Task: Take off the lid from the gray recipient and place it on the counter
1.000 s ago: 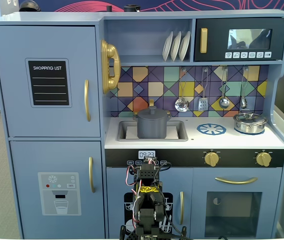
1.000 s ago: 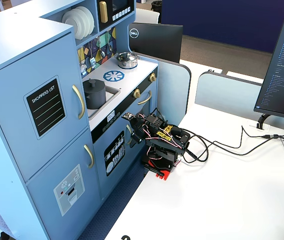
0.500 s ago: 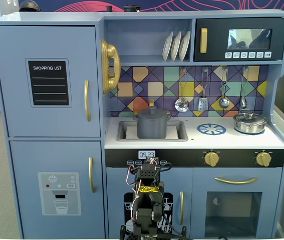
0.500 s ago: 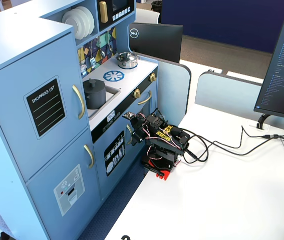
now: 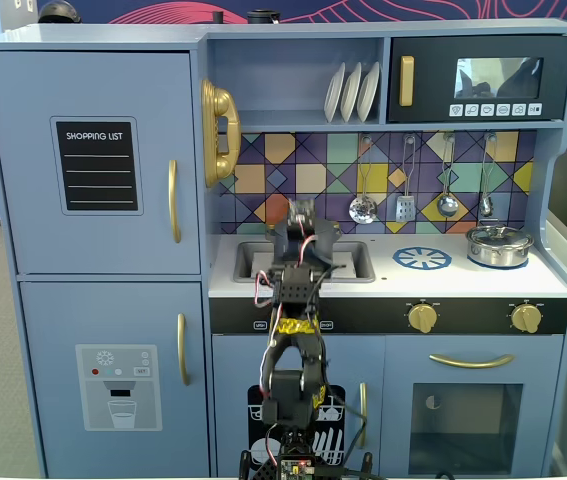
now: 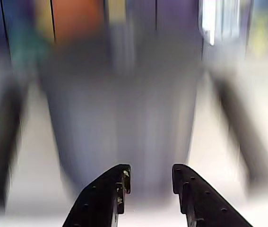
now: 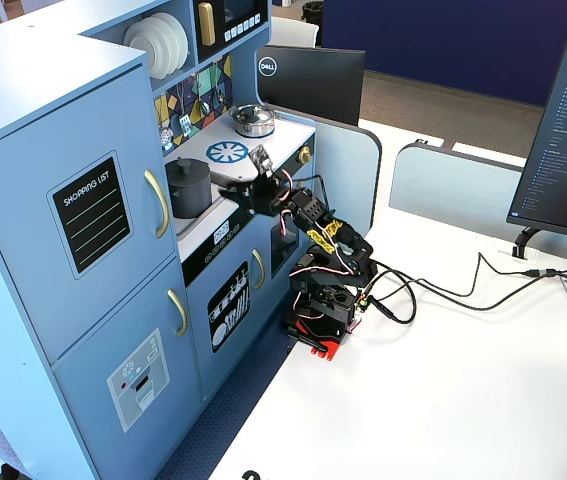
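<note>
The gray recipient (image 7: 188, 190) stands at the sink end of the white counter (image 7: 275, 135) with the dark lid (image 7: 187, 164) on top. In the wrist view the recipient (image 6: 124, 109) fills the middle, blurred, and its lid cannot be made out. My gripper (image 6: 150, 172) is open and empty, its jaws apart just short of the pot's lower wall. In a fixed view the gripper (image 7: 241, 195) sits level with the pot, to its right. From the front, my arm and gripper (image 5: 301, 215) hide the pot.
A shiny silver pot (image 5: 499, 245) with its lid stands at the counter's right end, beside the blue-and-white burner print (image 5: 422, 259). The sink recess (image 5: 355, 262) lies under my gripper. Utensils (image 5: 406, 205) hang on the backsplash. A cable (image 7: 443, 290) runs over the white table.
</note>
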Controlling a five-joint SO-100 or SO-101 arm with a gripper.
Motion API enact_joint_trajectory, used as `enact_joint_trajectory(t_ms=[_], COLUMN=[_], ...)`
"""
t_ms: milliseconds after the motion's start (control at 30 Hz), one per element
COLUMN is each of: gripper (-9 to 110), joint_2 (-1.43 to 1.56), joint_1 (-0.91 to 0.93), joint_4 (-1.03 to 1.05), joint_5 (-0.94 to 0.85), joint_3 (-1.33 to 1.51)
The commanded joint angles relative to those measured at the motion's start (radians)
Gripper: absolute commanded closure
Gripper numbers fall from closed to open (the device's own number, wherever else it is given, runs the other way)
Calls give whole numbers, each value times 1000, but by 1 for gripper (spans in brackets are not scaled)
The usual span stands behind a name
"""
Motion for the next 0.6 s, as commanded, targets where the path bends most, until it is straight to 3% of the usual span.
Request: enact_joint_trajectory(t_ms=[0,167,433,567], gripper=[98,97,84,85], joint_2=[-61,-100,-202,-256], joint_1=[-12,-5,-3,-9], joint_4=[-187,-253,-311,-341], joint_5=[-21,-9,26,28], joint_3=[-112,-115,-153,-160])
